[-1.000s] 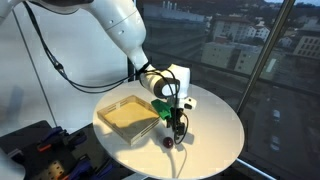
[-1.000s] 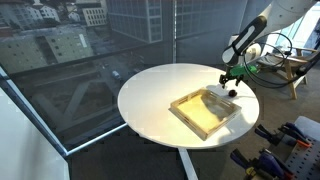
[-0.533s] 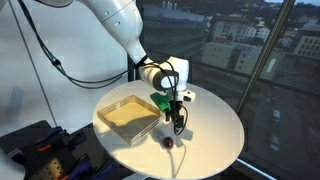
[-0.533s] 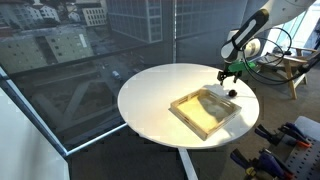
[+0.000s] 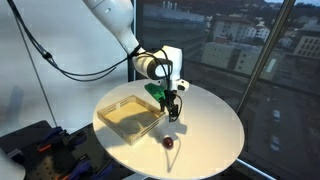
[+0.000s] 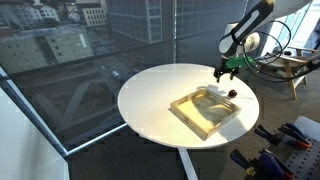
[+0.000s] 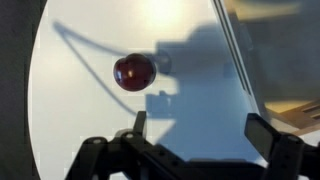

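Item: small dark red glossy round fruit point(image 7: 134, 72). Probably light, firm and smooth, and likely to roll; best taken across its widest middle.
Location: on the round white bench point(image 5: 215, 130), near a corner of the shallow wooden tray point(image 5: 139, 128), outside it.
Pincer point(image 7: 198, 128): jaws spread wide, empty, raised above the fruit, offset toward the tray.
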Available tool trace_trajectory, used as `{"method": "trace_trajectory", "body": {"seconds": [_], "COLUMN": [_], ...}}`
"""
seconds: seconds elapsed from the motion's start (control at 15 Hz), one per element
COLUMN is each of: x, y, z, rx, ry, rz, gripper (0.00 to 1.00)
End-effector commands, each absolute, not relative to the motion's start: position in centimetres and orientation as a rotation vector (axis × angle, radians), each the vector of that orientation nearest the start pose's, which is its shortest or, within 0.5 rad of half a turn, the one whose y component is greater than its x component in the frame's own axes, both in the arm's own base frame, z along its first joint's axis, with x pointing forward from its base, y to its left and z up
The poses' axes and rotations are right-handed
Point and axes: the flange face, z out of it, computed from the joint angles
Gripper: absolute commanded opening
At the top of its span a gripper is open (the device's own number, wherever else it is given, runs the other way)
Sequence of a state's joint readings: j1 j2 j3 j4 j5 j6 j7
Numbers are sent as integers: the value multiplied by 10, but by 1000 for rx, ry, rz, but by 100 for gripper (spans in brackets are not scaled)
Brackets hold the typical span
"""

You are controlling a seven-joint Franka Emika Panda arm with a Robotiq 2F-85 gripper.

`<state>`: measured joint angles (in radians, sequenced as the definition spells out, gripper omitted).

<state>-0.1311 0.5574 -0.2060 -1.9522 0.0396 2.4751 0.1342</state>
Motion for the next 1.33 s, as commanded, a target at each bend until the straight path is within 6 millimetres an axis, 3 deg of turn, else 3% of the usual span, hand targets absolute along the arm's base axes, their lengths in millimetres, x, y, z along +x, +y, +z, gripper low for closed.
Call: {"method": "trace_trajectory", "body": {"seconds": [0.0,1.27], "x": [573,554], "y": [-183,-157], "z": [215,264], "rx": [-3137,-3143], "ry": [724,615], "rz": [53,28], "gripper": [100,100]}}
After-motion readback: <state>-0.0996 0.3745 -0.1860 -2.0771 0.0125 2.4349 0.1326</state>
